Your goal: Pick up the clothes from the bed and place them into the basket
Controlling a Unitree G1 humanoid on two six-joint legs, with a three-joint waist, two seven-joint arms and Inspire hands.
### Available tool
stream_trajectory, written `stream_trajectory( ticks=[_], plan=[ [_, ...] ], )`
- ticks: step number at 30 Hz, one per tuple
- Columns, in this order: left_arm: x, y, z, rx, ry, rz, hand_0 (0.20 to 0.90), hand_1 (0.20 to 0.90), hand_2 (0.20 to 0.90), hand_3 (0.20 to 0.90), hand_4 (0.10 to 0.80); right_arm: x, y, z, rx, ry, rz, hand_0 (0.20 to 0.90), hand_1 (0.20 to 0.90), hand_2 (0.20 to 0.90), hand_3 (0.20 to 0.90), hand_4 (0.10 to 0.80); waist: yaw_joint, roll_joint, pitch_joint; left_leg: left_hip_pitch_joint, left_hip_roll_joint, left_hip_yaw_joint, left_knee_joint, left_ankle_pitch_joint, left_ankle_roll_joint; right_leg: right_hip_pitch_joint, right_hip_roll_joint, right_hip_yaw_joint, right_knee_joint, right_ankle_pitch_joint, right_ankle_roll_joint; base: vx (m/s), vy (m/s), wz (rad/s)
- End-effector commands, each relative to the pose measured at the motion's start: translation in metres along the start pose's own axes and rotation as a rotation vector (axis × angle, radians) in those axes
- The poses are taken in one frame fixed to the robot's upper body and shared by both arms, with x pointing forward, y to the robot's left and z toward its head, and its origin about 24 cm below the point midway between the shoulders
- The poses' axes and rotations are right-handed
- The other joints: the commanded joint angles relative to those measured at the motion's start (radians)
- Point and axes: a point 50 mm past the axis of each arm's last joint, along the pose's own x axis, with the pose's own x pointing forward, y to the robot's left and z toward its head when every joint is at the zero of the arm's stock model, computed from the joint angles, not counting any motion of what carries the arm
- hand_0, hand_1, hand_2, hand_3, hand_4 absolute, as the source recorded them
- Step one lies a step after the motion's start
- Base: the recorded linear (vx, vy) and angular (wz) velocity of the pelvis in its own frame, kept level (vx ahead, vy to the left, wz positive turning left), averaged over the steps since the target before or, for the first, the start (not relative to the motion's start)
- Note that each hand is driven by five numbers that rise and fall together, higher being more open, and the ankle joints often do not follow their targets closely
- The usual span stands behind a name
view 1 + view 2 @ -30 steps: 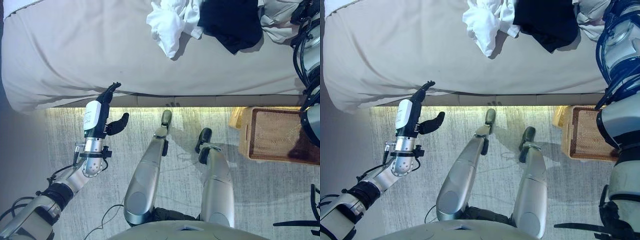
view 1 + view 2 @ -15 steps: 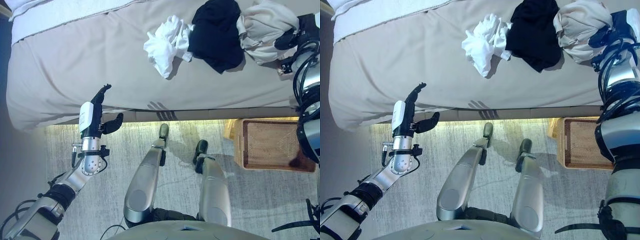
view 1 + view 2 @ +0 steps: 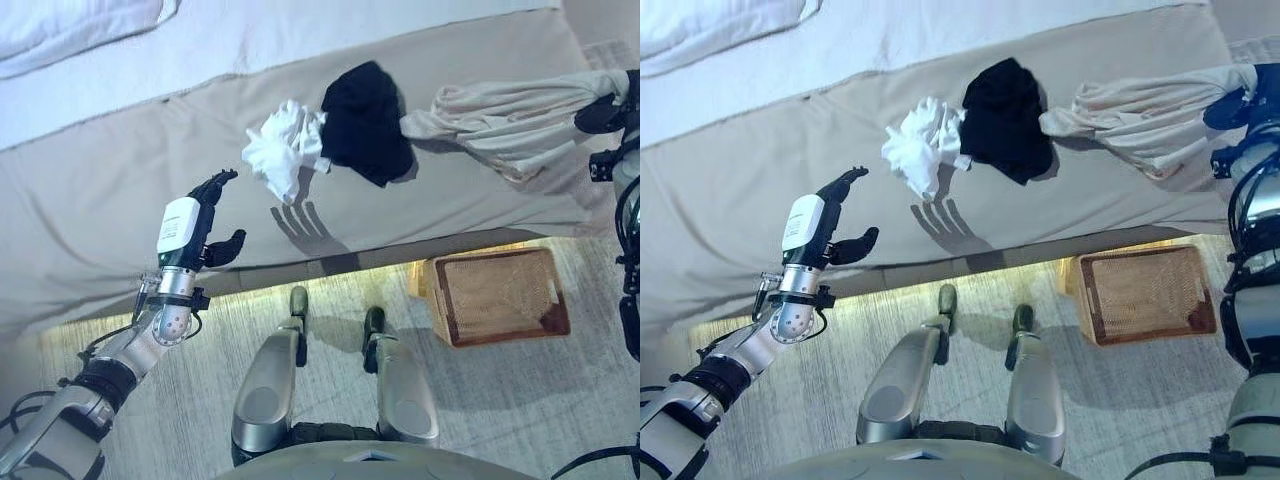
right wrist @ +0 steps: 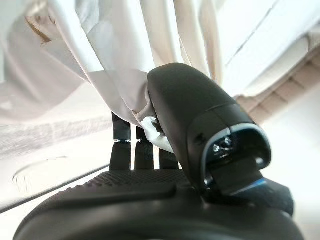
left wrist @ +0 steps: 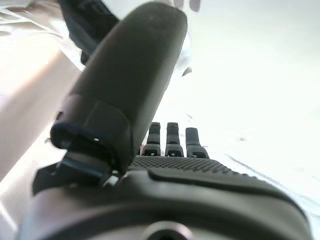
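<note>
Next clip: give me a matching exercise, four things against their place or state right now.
Things:
1. beige garment
2. black garment
3. basket
4. left robot hand

Places or states:
A. on the floor beside the bed
B. open, holding nothing
C. lying on the bed next to the white garment
D. gripped by the right robot hand

Pairs: 1-D, 2-C, 3-A, 4-B
</note>
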Motion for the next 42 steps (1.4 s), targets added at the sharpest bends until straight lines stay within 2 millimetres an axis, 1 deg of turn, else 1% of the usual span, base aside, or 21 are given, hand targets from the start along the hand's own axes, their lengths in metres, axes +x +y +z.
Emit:
stream_trajectory(
  ticks=[1,5,7,9,10,11,16,21,24,26,27,31,37,39,42],
  plan=[
    [-0.001,0.005,0.005,-0.021,-0.03,0.034,0.9,0.9,0.9,0.9,0.8,-0.004,-0.026,0.012,-0.019,-0.143,-0.106,0.3,0.3,0.3,0.2,0.1,-0.023,-0.017,-0.191,0.012,0.011,0.018,0.09,-0.144,0.007,-0.005,-0.013,-0.016,-0.04,0.079,0.005,0.018,0.014,-0.26],
    [0.001,0.009,0.004,0.002,-0.044,0.016,0.9,0.9,0.9,0.9,0.8,-0.015,-0.02,0.0,-0.016,-0.151,-0.073,0.3,0.3,0.3,0.2,0.1,-0.054,-0.023,-0.219,0.052,0.013,0.033,0.047,-0.138,0.005,0.025,-0.006,0.004,-0.086,0.095,0.014,0.039,0.003,-0.12],
    [-0.001,0.011,0.003,-0.004,-0.036,0.014,0.9,0.9,0.9,0.9,0.8,-0.019,-0.019,-0.007,-0.016,-0.149,-0.062,0.3,0.3,0.3,0.2,0.1,-0.064,-0.024,-0.234,0.07,0.014,0.035,0.022,-0.133,0.003,0.039,-0.003,0.012,-0.11,0.105,0.019,0.062,0.0,-0.11],
    [-0.005,0.01,0.002,-0.013,-0.034,0.016,0.9,0.9,0.9,0.9,0.8,-0.027,-0.012,-0.016,-0.008,-0.142,-0.05,0.3,0.3,0.3,0.2,0.1,-0.076,-0.024,-0.255,0.1,0.02,0.04,-0.022,-0.122,-0.002,0.057,0.0,0.022,-0.139,0.118,0.027,0.064,-0.019,-0.09],
    [-0.005,0.01,0.002,-0.012,-0.034,0.015,0.9,0.9,0.9,0.9,0.8,-0.027,-0.012,-0.017,-0.009,-0.14,-0.05,0.3,0.3,0.3,0.2,0.1,-0.075,-0.025,-0.255,0.102,0.02,0.04,-0.024,-0.12,-0.002,0.058,0.001,0.022,-0.14,0.119,0.027,0.08,-0.04,-0.14],
    [-0.007,0.009,0.003,-0.022,-0.034,0.024,0.9,0.9,0.9,0.9,0.8,-0.032,-0.009,-0.022,-0.002,-0.139,-0.048,0.3,0.3,0.3,0.2,0.1,-0.083,-0.024,-0.27,0.119,0.022,0.042,-0.051,-0.113,-0.003,0.067,0.004,0.028,-0.158,0.127,0.031,0.05,-0.025,-0.13],
    [-0.011,0.008,0.002,-0.043,-0.02,0.038,0.9,0.9,0.9,0.9,0.8,-0.044,-0.004,-0.03,0.025,-0.154,-0.081,0.3,0.3,0.3,0.2,0.1,-0.1,-0.021,-0.293,0.148,0.026,0.049,-0.095,-0.102,-0.003,0.078,0.013,0.04,-0.178,0.137,0.035,0.046,-0.033,-0.06],
    [-0.013,0.006,0.004,-0.049,-0.043,0.037,0.9,0.9,0.9,0.9,0.8,-0.056,-0.007,-0.025,0.047,-0.205,-0.138,0.3,0.3,0.3,0.2,0.1,-0.127,-0.023,-0.307,0.157,0.031,0.063,-0.105,-0.104,-0.001,0.081,0.025,0.055,-0.181,0.131,0.033,0.009,-0.027,-0.06],
    [-0.013,0.002,0.006,-0.044,-0.062,0.02,0.9,0.9,0.9,0.9,0.8,-0.061,-0.006,-0.025,0.045,-0.215,-0.138,0.3,0.3,0.3,0.2,0.1,-0.139,-0.025,-0.312,0.164,0.033,0.067,-0.109,-0.105,0.0,0.083,0.029,0.064,-0.182,0.131,0.034,0.02,-0.012,-0.06],
    [-0.014,0.0,0.006,-0.04,-0.065,0.012,0.9,0.9,0.9,0.9,0.8,-0.065,-0.007,-0.027,0.041,-0.215,-0.131,0.3,0.3,0.3,0.2,0.1,-0.147,-0.026,-0.318,0.173,0.036,0.07,-0.114,-0.106,0.0,0.087,0.032,0.071,-0.184,0.131,0.034,0.046,-0.014,-0.15],
    [-0.014,-0.002,0.005,-0.042,-0.053,0.012,0.9,0.9,0.9,0.9,0.8,-0.069,-0.006,-0.032,0.035,-0.213,-0.12,0.3,0.3,0.3,0.2,0.1,-0.158,-0.026,-0.326,0.181,0.037,0.076,-0.118,-0.106,0.001,0.089,0.034,0.078,-0.183,0.132,0.035,0.054,-0.009,-0.16],
    [-0.014,-0.003,0.003,-0.048,-0.027,0.016,0.9,0.9,0.9,0.9,0.8,-0.075,-0.004,-0.039,0.04,-0.207,-0.124,0.3,0.3,0.3,0.2,0.1,-0.169,-0.025,-0.335,0.191,0.041,0.082,-0.117,-0.109,0.001,0.093,0.034,0.086,-0.183,0.132,0.035,0.051,-0.017,-0.07],
    [-0.019,-0.006,-0.001,-0.058,0.0,0.019,0.9,0.9,0.9,0.9,0.8,-0.077,-0.014,-0.03,0.054,-0.251,-0.229,0.3,0.3,0.3,0.2,0.1,-0.177,-0.016,-0.346,0.207,0.043,0.081,-0.142,-0.101,-0.005,0.104,0.039,0.095,-0.198,0.136,0.036,0.016,-0.003,-0.11],
    [-0.02,-0.007,-0.002,-0.058,0.009,0.016,0.9,0.9,0.9,0.9,0.8,-0.077,-0.012,-0.031,0.056,-0.24,-0.201,0.3,0.3,0.3,0.2,0.1,-0.178,-0.015,-0.352,0.213,0.043,0.078,-0.156,-0.097,-0.008,0.106,0.039,0.097,-0.204,0.14,0.04,-0.006,-0.002,-0.03],
    [-0.024,-0.007,-0.006,-0.053,0.028,0.018,0.9,0.9,0.9,0.9,0.8,-0.079,-0.005,-0.036,0.03,-0.207,-0.116,0.3,0.3,0.3,0.2,0.1,-0.181,-0.019,-0.361,0.222,0.044,0.078,-0.172,-0.088,-0.009,0.108,0.04,0.1,-0.211,0.146,0.044,0.0,0.0,0.0]
  ],
)
